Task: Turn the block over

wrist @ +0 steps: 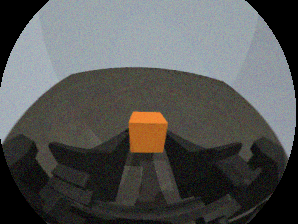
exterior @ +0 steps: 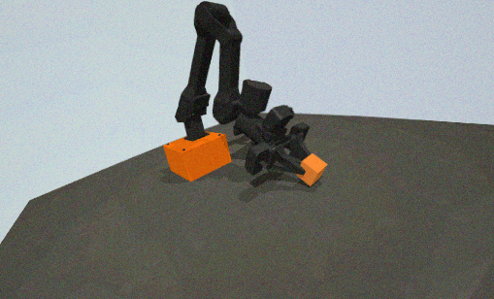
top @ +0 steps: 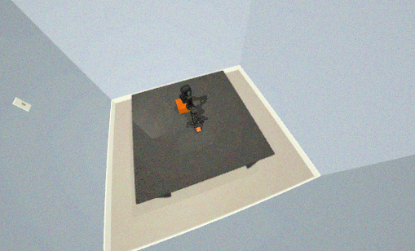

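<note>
Gripper (exterior: 299,167) clamped on the orange block (exterior: 313,169), tilted low at the table (exterior: 370,218); marked side unseen; release remains.

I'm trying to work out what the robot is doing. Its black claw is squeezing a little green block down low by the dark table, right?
Almost. The block is orange, not green; the exterior view shows it plainly, and the wrist view does too. The rest holds: the black gripper is shut on the block, down low by the dark table.
</note>
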